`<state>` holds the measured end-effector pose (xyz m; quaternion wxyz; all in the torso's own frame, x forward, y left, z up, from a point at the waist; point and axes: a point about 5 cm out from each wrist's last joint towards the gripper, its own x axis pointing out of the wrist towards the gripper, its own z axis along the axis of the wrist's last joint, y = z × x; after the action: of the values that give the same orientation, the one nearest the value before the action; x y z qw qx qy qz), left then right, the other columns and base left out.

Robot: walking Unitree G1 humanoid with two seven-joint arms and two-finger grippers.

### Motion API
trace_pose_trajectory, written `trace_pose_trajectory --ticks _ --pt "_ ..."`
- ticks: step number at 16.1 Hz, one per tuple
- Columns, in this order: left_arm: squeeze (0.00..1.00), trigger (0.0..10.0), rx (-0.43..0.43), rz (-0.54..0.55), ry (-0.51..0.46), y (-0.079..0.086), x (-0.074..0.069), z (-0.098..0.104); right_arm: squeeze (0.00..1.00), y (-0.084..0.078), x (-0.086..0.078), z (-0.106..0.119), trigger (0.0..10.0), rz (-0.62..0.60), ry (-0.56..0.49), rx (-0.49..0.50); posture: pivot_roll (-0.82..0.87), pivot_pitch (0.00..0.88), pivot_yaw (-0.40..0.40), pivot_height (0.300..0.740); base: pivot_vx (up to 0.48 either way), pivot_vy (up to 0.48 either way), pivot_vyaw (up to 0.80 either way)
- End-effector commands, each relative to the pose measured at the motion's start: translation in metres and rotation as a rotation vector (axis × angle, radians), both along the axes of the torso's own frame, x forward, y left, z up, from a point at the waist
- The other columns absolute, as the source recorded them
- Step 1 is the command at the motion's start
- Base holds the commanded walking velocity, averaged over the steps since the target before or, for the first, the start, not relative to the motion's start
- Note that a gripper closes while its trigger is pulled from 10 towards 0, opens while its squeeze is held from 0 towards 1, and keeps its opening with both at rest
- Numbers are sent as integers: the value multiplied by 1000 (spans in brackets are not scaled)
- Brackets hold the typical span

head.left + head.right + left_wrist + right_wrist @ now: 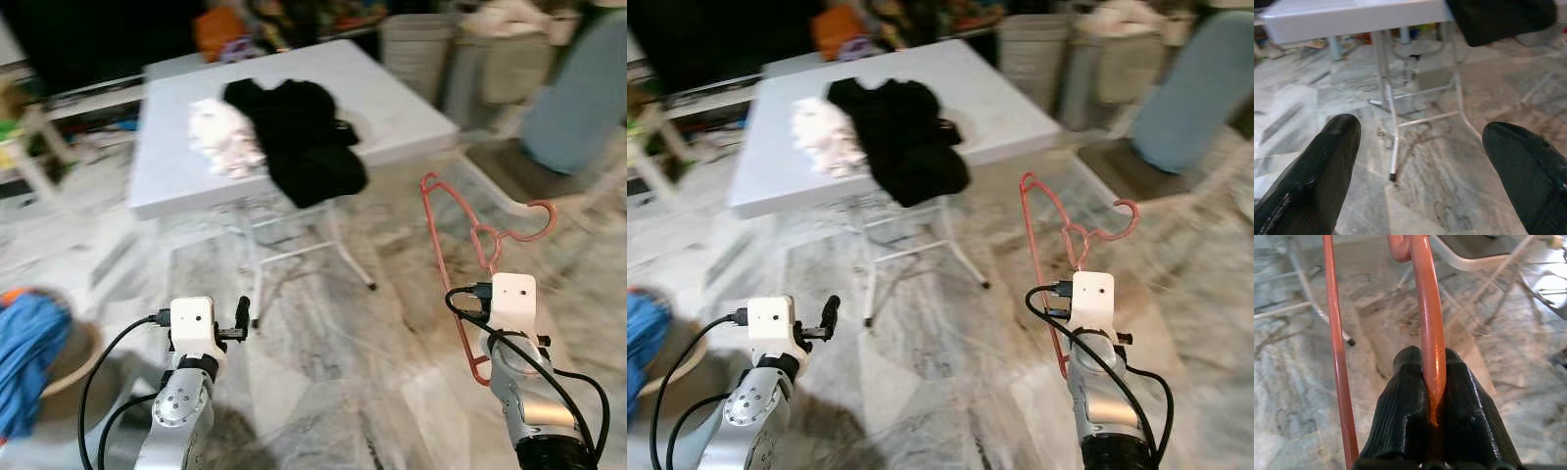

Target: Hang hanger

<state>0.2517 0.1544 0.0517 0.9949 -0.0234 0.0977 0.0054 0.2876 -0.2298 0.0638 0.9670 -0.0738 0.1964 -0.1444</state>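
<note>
A thin red hanger stands upright in front of my right arm, its hook pointing right. My right gripper is shut on the hanger, the black fingers pinching one red bar while a second bar runs alongside. My left gripper is open with nothing between its fingers, held low over the marble floor, left of the hanger.
A white folding table stands ahead with a black garment and a pale cloth on it; its metal legs reach the floor. A blue cloth in a basket sits at left. Bins and a blue-grey chair stand at right.
</note>
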Motion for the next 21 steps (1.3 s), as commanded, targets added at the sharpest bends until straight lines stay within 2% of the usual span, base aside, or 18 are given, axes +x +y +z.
trace_pose_trajectory --ticks 1,5,19,21 --pt "0 10000 -1 8 -1 4 0 2 0 4 2 8 10000 9 -25 -14 -122 0 93 740 0 0 -800" --pt "0 10000 -13 -12 1 1 1 3 0 5 2 8 10000 4 -20 -10 -127 0 93 740 0 129 -788" --pt "0 10000 -20 -26 21 2 3 3 0 7 3 9 10000 -18 -8 7 -127 0 97 740 0 375 -771" --pt "0 10000 -22 -25 17 2 5 4 0 6 4 11 10000 -22 -15 -8 -126 0 93 740 0 186 0"
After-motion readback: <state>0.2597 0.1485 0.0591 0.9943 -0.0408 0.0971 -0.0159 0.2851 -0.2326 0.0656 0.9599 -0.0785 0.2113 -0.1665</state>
